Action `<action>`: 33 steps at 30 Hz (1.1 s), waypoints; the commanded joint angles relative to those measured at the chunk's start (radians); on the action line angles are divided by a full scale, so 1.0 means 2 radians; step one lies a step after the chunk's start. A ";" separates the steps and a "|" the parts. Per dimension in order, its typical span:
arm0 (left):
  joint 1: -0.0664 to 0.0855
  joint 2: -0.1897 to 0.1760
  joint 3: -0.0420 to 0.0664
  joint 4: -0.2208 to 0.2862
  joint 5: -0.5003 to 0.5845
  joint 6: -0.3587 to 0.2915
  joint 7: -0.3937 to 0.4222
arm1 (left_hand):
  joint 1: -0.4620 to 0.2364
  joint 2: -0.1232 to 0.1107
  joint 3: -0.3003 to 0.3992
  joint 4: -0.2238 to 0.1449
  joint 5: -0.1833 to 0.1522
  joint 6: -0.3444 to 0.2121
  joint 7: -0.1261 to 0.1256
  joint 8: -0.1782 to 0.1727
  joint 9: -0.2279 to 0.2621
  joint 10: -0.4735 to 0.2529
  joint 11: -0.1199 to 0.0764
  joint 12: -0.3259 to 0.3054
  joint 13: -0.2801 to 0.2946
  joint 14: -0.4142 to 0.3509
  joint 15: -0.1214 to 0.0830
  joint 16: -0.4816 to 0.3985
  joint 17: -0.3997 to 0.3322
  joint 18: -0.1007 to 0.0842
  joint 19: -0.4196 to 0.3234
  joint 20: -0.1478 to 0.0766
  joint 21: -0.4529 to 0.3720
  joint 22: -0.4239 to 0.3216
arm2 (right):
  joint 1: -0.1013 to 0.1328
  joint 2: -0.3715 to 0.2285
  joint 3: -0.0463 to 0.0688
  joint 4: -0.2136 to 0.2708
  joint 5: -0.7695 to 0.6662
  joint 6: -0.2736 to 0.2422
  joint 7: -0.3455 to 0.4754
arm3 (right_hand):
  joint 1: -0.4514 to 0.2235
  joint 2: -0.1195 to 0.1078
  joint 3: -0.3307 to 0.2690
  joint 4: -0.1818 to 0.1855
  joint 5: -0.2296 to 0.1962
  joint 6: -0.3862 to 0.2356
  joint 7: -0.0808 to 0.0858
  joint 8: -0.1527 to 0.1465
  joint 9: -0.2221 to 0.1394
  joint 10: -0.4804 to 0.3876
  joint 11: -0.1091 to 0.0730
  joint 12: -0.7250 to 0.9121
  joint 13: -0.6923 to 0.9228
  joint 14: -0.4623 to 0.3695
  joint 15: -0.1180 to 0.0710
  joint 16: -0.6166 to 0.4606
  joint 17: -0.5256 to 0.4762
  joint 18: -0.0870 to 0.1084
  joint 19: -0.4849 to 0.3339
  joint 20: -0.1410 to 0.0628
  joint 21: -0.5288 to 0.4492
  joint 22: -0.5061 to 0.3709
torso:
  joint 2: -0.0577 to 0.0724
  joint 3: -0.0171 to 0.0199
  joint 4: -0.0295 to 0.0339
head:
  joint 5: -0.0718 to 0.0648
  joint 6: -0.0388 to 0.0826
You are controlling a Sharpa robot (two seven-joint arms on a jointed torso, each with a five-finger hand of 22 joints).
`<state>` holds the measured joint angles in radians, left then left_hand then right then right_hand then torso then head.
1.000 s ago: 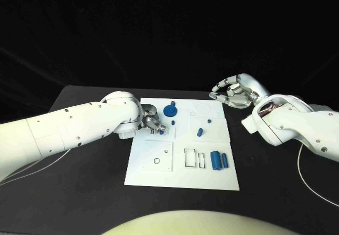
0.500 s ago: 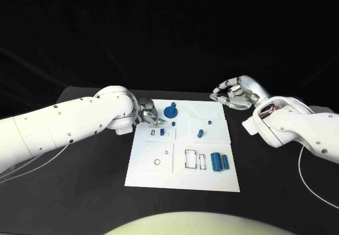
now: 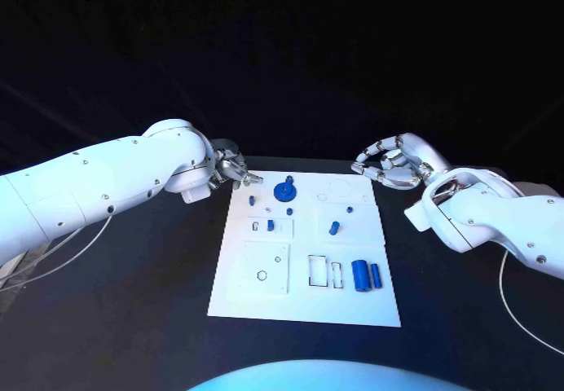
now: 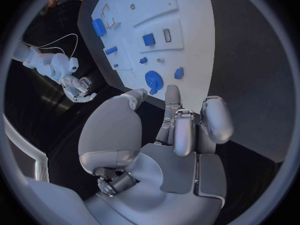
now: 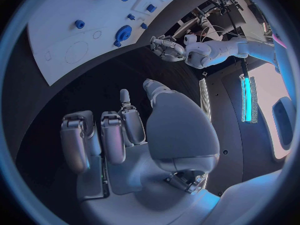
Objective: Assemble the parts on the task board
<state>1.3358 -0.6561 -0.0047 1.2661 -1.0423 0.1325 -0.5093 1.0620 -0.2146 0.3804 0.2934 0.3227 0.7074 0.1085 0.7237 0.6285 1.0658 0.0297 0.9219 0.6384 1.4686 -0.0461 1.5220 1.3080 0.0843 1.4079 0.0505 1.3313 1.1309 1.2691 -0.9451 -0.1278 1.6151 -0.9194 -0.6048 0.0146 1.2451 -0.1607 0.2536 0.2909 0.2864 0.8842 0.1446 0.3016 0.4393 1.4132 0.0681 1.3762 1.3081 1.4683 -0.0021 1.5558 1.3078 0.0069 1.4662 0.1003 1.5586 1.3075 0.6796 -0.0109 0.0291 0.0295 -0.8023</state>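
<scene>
Left hand (image 3: 226,170) hangs empty off the task board's (image 3: 270,293) far left corner, fingers loosely spread; right hand (image 3: 391,162), curled and empty, waits beyond its far right corner; parts (image 3: 284,191) lie on the board, apparently awaiting pickup

task board (image 3: 303,305) lies centred on black table (image 3: 141,293). left hand (image 3: 228,172) hovers at its 11 o'clock corner, right hand (image 3: 389,162) at 1 o'clock, both empty.

Robotics lab, dark test cell

A black counter (image 3: 141,277) under black backdrop carries a white task board (image 3: 303,285); metal racks with cabling (image 5: 215,7) stand off to the left.
</scene>
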 commanded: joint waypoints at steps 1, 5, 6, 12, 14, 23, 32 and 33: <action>0.004 0.008 0.000 -0.014 0.001 0.006 0.014 | 0.004 0.003 -0.005 -0.001 -0.002 0.008 -0.002 -0.003 -0.004 0.006 -0.001 0.005 -0.001 0.041 0.003 0.005 0.096 -0.001 0.006 0.000 0.007 0.011 | -0.001 0.001 0.000 -0.001 -0.005 0.001 0.000 | -0.005 -0.001 -0.002 0.000 -0.001 -0.003 0.000 0.002 0.000 0.000 -0.003 -0.001 0.052 0.046 -0.004 -0.002 0.111 -0.001 0.048 -0.003 -0.002 0.126 | 0.000 -0.0003 0.0014 | -0.001 0.000; 0.007 0.020 0.000 -0.037 -0.013 0.037 0.009 | 0.004 0.005 -0.008 0.000 -0.002 0.015 -0.003 -0.002 -0.007 0.008 -0.002 0.008 -0.002 0.042 0.002 0.007 0.100 -0.002 0.009 0.000 0.012 0.019 | -0.002 0.002 0.000 -0.001 -0.005 0.002 0.000 | -0.004 -0.001 -0.002 -0.001 -0.001 -0.003 0.000 0.002 0.001 0.001 -0.003 0.000 0.052 0.046 -0.004 -0.002 0.111 -0.001 0.049 -0.003 -0.001 0.127 | 0.001 -0.0001 0.0008 | 0.001 -0.002; 0.007 0.023 0.000 -0.043 -0.016 0.044 0.008 | 0.003 0.006 -0.009 0.000 -0.002 0.017 -0.003 -0.002 -0.008 0.009 -0.002 0.009 -0.002 0.042 0.002 0.008 0.101 -0.003 0.010 0.000 0.013 0.021 | -0.002 0.003 0.000 -0.002 -0.005 0.002 0.000 | -0.004 -0.001 -0.002 -0.001 -0.001 -0.003 0.000 0.002 0.001 0.001 -0.003 0.000 0.052 0.046 -0.004 -0.002 0.111 -0.001 0.049 -0.003 -0.001 0.127 | 0.001 -0.0002 0.0008 | 0.002 -0.002; 0.008 0.047 -0.005 -0.083 -0.023 0.076 0.002 | 0.003 0.008 -0.010 0.000 -0.002 0.017 -0.003 -0.003 -0.010 0.009 -0.003 0.009 -0.003 0.043 0.002 0.008 0.102 -0.003 0.011 -0.001 0.014 0.024 | -0.003 0.004 0.000 -0.002 -0.005 0.002 0.000 | -0.004 0.000 -0.002 -0.001 0.000 -0.003 0.000 0.002 0.001 0.001 -0.003 0.000 0.052 0.046 -0.004 -0.002 0.111 -0.002 0.049 -0.003 -0.001 0.127 | 0.001 -0.0009 -0.0002 | 0.003 -0.003; 0.007 0.053 -0.007 -0.092 -0.022 0.080 0.002 | 0.003 0.009 -0.010 0.000 -0.002 0.017 -0.003 -0.004 -0.010 0.009 -0.003 0.009 -0.003 0.043 0.002 0.009 0.102 -0.003 0.011 -0.001 0.014 0.024 | -0.003 0.004 0.000 -0.002 -0.005 0.002 0.000 | -0.004 0.000 -0.002 -0.001 0.000 -0.003 0.000 0.002 0.001 0.001 -0.003 0.000 0.052 0.046 -0.004 -0.002 0.111 -0.002 0.049 -0.003 -0.001 0.127 | 0.001 -0.0012 -0.0004 | 0.004 -0.003; 0.003 0.067 -0.011 -0.113 -0.022 0.095 0.000 | 0.000 0.010 -0.013 0.000 -0.002 0.021 -0.004 -0.005 -0.013 0.010 -0.003 0.011 -0.003 0.044 0.001 0.010 0.105 -0.005 0.014 -0.001 0.019 0.031 | -0.003 0.006 0.000 -0.002 -0.005 0.002 0.000 | -0.003 0.000 -0.001 -0.001 0.001 -0.004 0.000 0.003 0.001 0.001 -0.003 0.000 0.052 0.046 -0.004 -0.002 0.111 -0.001 0.048 -0.003 -0.001 0.126 | 0.001 -0.0004 -0.0007 | 0.003 -0.005; 0.000 0.074 -0.015 -0.120 -0.009 0.104 -0.001 | -0.002 0.010 -0.019 -0.001 -0.004 0.027 -0.006 -0.005 -0.016 0.014 -0.004 0.016 -0.002 0.045 0.000 0.012 0.108 -0.007 0.018 -0.002 0.026 0.043 | -0.004 0.007 0.000 -0.004 -0.005 0.003 0.000 | -0.003 0.000 -0.001 -0.001 0.001 -0.004 0.000 0.003 0.001 0.001 -0.003 0.000 0.052 0.046 -0.004 -0.002 0.111 -0.001 0.048 -0.003 -0.001 0.126 | 0.001 -0.0007 0.0002 | 0.000 -0.004; -0.001 0.075 -0.016 -0.121 -0.009 0.105 -0.001 | -0.002 0.010 -0.019 -0.001 -0.004 0.028 -0.006 -0.005 -0.017 0.014 -0.005 0.016 -0.003 0.045 0.000 0.012 0.108 -0.007 0.018 -0.002 0.026 0.043 | -0.004 0.008 0.000 -0.004 -0.005 0.003 0.000 | -0.003 0.000 -0.001 -0.001 0.001 -0.004 0.000 0.003 0.001 0.001 -0.003 0.000 0.052 0.046 -0.004 -0.002 0.111 -0.001 0.048 -0.003 -0.001 0.126 | 0.001 -0.0008 0.0001 | 0.000 -0.004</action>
<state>1.3359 -0.5092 -0.0366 1.0256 -1.0745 0.3095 -0.5105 1.0591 -0.2015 0.3475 0.2938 0.3188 0.7566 0.0963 0.7196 0.5960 1.0851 0.0198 0.9497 0.6326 1.4686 -0.0462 1.5401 1.3077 0.0842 1.4386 0.0485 1.3808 1.2166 1.2627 -0.9310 -0.1280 1.6081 -0.9195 -0.6046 0.0144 1.2452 -0.1607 0.2537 0.2908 0.2864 0.8842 0.1447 0.3016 0.4400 1.4132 0.0681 1.3762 1.3078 1.4683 -0.0021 1.5558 1.3075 0.0069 1.4662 0.1003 1.5586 1.3080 0.6820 -0.0113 0.0286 0.0303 -0.8115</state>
